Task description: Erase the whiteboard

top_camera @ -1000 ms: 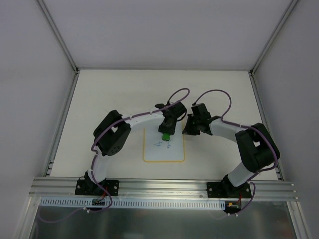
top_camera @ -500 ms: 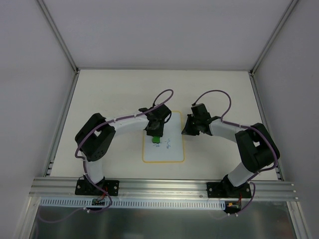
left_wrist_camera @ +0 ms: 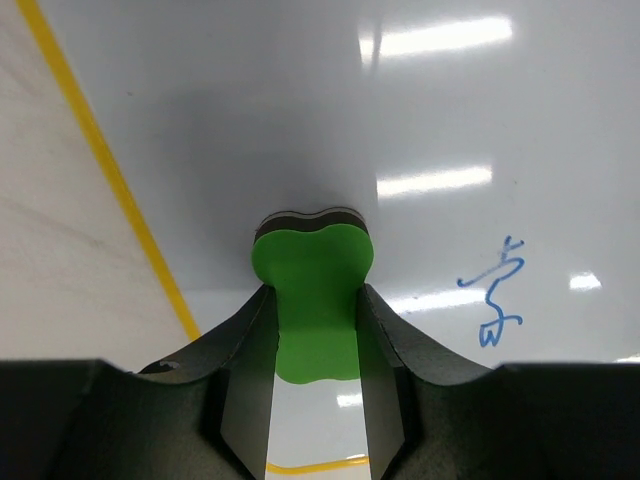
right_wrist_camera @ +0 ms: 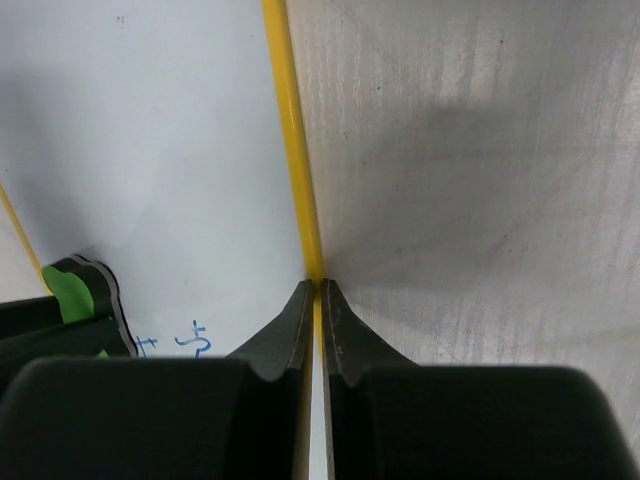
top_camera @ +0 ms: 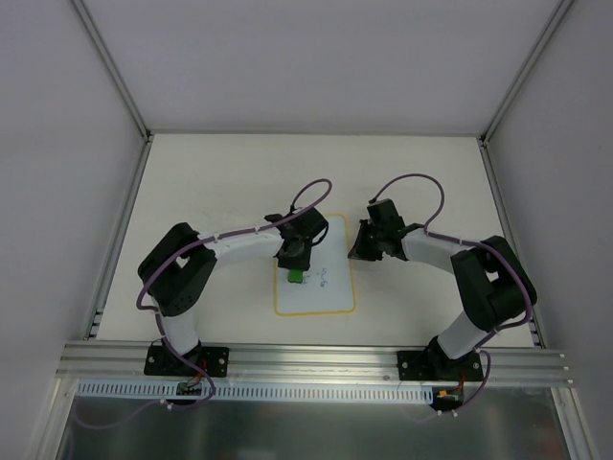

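Note:
The whiteboard [top_camera: 314,299], white with a yellow rim, lies flat on the table between the arms. My left gripper [top_camera: 296,264] is shut on the green eraser [top_camera: 298,276], which is pressed down on the board's left half. In the left wrist view the eraser [left_wrist_camera: 312,270] sits between the black fingers [left_wrist_camera: 245,350], and blue marks [left_wrist_camera: 495,300] show to its right on the whiteboard [left_wrist_camera: 300,110]. My right gripper [top_camera: 356,254] is shut, its tips [right_wrist_camera: 316,287] down at the yellow rim [right_wrist_camera: 288,140] of the board's right edge. The right wrist view also shows the eraser [right_wrist_camera: 70,285] and the blue marks [right_wrist_camera: 195,340].
The pale table [top_camera: 220,182] is enclosed by white walls with metal posts [top_camera: 110,67]. An aluminium rail [top_camera: 316,359] carrying both arm bases runs along the near edge. Purple cables loop above each wrist.
My left arm has swung left, sliding the eraser leftward and slightly nearer across the board. The right gripper has stayed at the board's right rim.

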Available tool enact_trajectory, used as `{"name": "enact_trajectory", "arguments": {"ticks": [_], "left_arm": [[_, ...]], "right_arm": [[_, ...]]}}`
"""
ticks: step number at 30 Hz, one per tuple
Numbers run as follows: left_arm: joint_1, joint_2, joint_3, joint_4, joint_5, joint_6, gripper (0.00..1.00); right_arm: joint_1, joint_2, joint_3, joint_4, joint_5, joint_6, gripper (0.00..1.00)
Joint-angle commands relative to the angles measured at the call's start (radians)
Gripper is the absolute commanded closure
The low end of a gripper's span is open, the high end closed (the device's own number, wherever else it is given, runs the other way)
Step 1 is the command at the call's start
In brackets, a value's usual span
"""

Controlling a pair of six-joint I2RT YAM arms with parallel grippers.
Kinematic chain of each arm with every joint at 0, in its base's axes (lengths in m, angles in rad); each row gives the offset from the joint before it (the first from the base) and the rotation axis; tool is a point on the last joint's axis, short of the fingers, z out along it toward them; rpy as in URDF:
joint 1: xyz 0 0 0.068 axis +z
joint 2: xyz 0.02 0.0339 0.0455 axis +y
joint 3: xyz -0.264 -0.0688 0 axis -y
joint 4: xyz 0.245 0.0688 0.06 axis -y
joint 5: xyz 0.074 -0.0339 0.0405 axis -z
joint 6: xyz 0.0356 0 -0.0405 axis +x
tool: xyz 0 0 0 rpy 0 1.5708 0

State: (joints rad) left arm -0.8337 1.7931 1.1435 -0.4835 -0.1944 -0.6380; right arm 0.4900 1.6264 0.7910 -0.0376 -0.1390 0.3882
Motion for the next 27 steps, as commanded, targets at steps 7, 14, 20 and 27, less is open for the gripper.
{"name": "enact_trajectory", "arguments": {"ticks": [7, 14, 20, 27], "left_arm": [[-0.151, 0.180, 0.125, -0.112, 0.115, -0.046, 1.00], [-0.142, 0.108, 0.043, -0.115, 0.061, -0.080, 1.00], [-0.036, -0.001, -0.085, -0.121, 0.029, -0.080, 1.00], [0.058, -0.081, -0.145, -0.135, -0.019, -0.016, 1.00]], "right_arm": [[0.005, 0.055, -0.027, -0.084, 0.079, 0.001, 1.00], [0.005, 0.052, -0.030, -0.084, 0.082, 0.003, 1.00], [0.004, 0.055, -0.024, -0.085, 0.087, 0.001, 1.00], [0.005, 0.064, -0.024, -0.073, 0.095, 0.001, 1.00]]}}
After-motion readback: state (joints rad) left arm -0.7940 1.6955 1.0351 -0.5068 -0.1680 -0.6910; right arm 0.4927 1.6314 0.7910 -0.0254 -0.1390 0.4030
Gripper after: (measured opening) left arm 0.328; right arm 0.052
